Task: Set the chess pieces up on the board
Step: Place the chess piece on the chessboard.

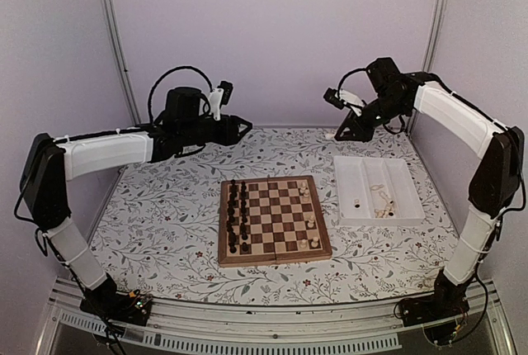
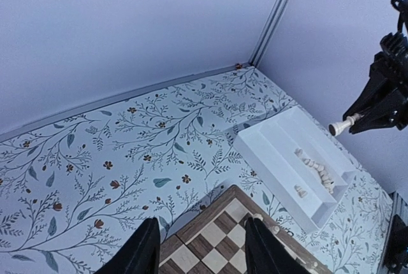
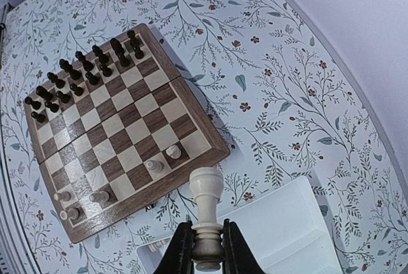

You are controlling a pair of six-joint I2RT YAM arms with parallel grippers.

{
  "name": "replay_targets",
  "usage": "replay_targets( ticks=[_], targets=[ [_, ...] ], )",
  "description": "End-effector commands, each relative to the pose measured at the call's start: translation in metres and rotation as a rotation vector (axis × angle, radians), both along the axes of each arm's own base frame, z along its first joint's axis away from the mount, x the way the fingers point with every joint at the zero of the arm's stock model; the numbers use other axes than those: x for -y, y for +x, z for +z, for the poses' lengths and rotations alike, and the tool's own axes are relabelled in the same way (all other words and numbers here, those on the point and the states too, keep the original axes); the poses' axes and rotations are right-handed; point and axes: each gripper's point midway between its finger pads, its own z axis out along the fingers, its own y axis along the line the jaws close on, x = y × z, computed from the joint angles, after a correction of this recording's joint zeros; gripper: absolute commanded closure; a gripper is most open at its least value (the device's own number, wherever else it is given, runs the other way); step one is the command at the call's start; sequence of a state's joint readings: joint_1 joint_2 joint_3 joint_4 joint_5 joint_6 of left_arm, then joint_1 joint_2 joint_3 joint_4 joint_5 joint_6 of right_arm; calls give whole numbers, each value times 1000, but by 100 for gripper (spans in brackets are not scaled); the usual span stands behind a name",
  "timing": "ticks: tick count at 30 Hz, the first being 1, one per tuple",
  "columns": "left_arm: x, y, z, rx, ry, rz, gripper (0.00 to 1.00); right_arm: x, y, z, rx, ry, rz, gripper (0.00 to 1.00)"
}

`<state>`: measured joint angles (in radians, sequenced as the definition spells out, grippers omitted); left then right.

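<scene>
A white tray (image 1: 351, 177) with long compartments sits just below the right gripper (image 3: 207, 243). One compartment holds a loose cluster of pale pieces (image 2: 317, 169), too small to count, with one more lying apart. The right gripper is clamped on the head of a single pale chess piece (image 3: 207, 191). Its long axis runs straight on from the fingers, and its base points away toward the board (image 3: 137, 127) below and ahead. Five standing pale pieces (image 3: 153, 166) line the board's edge nearest that gripper, and dark pieces (image 3: 83, 70) fill two rows on the far side. The left gripper (image 2: 202, 229) has its fingers apart and holds nothing; a corner of the board shows below it.
</scene>
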<state>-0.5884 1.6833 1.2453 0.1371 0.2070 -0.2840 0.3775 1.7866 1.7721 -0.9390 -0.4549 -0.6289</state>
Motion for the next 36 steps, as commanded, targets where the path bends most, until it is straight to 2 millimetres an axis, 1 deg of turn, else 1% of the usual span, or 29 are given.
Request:
replay_targets(
  ticks=[1, 4, 8, 15, 21, 29, 36],
  targets=[
    [-13, -1, 6, 30, 84, 38, 52, 0, -4, -25, 17, -171, 74, 97],
    [-14, -3, 6, 26, 84, 38, 51, -4, -3, -34, 33, -249, 121, 97],
    [-16, -2, 10, 35, 89, 48, 51, -19, -8, -43, 38, -321, 190, 98],
    [-20, -2, 11, 40, 92, 62, 51, -42, -30, -67, 28, -428, 295, 98],
    [-20, -1, 11, 38, 93, 61, 50, -56, -45, -88, -5, -484, 350, 98],
    [-20, -2, 10, 35, 94, 61, 50, -69, -63, -116, -50, -557, 416, 98],
    [-20, -1, 9, 29, 91, 59, 50, -68, -81, -136, -123, -608, 476, 97]
  ],
)
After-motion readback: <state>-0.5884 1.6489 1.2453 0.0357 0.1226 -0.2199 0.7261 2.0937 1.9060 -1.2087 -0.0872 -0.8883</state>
